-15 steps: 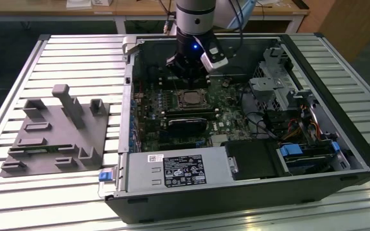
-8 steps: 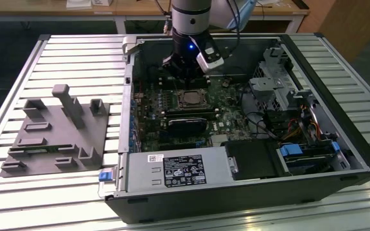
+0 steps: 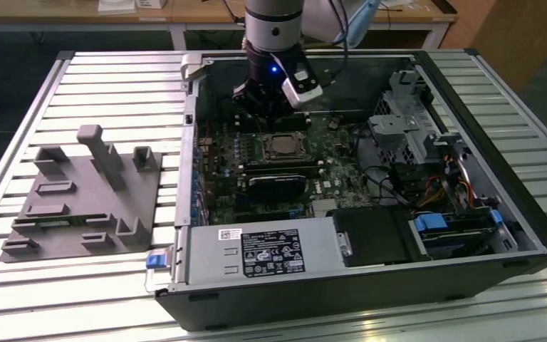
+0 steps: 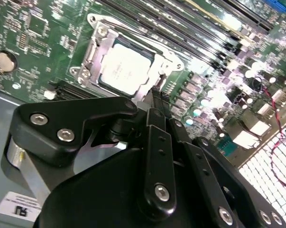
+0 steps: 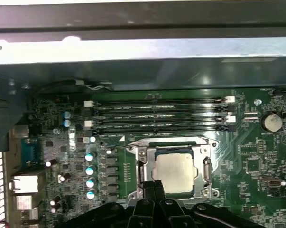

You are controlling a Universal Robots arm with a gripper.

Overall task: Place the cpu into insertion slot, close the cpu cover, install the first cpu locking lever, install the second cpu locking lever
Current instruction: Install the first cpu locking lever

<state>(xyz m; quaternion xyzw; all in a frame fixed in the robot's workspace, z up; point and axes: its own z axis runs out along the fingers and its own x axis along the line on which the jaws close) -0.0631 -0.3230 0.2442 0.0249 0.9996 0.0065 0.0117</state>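
**Slatted metal bench, open computer case: gripper at the edge of a covered socket**

Slatted metal table (image 3: 112, 78) carries an open computer case (image 3: 350, 299), with a grey moulded fixture (image 3: 83, 196) beside it on the exterior view's left. The arm reaches down into the case, and its gripper (image 3: 266, 117) hangs low over the green motherboard (image 5: 247, 161).

In both wrist views the cpu (image 5: 175, 172) lies flat and square in the insertion slot (image 5: 173, 150), its pale metal top facing up. The cpu cover (image 5: 205, 168) is down over it, and the silver frame borders the chip on all four sides, so the first two steps appear complete.

A thin metal rod (image 5: 161, 141), probably one locking lever, runs along the socket edge next to the long memory slots (image 5: 157, 118). Whether it is hooked under its catch cannot be made out. The edge nearest the gripper is partly hidden by the tool, so the state of the second lever is unknown. The lever steps are therefore best counted as unconfirmed.

The two fingers are drawn together into a narrow tip with nothing visible between them. That tip sits just at the socket's near edge, beside the cover frame; whether it touches cannot be told.
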